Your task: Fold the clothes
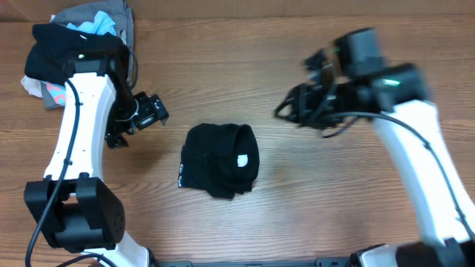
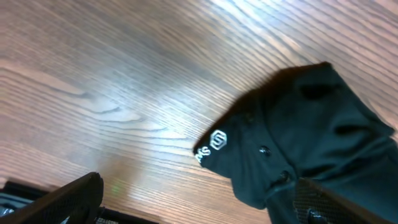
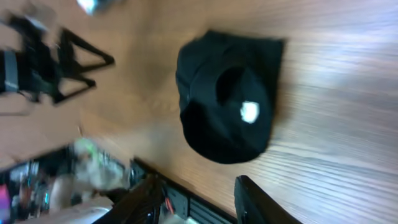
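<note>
Left tool (image 1: 154,113) and right tool (image 1: 289,111) gape; bundled T-shirt (image 1: 220,162) lies between.

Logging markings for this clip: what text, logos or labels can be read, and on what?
"AS": beside a white hexagon logo on the T-shirt; the fold may hide further letters.
The T-shirt's white tag: too blurred to read.
No other text shows.

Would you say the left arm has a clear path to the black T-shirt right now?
Probably yes: the left gripper sits open beside the black T-shirt, with only bare table between them.
</note>
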Action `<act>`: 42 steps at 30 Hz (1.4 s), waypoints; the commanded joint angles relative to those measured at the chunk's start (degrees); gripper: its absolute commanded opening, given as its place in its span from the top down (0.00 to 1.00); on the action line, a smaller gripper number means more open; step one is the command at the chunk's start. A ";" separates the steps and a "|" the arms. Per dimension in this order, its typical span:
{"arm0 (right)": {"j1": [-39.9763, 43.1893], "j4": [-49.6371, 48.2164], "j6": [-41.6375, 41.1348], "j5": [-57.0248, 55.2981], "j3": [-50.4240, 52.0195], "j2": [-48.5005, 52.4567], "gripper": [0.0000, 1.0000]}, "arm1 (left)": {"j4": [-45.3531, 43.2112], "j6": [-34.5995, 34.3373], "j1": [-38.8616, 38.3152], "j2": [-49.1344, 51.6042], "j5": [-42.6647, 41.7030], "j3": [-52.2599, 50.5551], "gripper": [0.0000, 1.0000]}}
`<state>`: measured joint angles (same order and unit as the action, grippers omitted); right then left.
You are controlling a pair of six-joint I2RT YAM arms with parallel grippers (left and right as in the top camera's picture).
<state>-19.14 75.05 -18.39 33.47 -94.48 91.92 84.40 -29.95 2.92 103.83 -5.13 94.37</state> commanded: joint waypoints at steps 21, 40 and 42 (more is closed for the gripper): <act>-11.34 -13.27 -13.55 -6.69 8.11 14.88 0.96 | -6.69 -0.92 0.15 -1.18 10.23 -16.33 0.00; -11.39 -38.64 -19.85 -6.43 17.03 16.52 0.96 | -8.46 -0.92 0.02 -1.18 10.25 -21.05 0.00; -11.39 -40.72 -19.82 -6.45 17.03 18.67 0.96 | -8.66 -0.92 0.02 -1.16 10.25 -21.24 0.00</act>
<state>-30.22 36.40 -36.47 27.62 -77.87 107.57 75.96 -30.11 3.05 103.83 4.16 73.91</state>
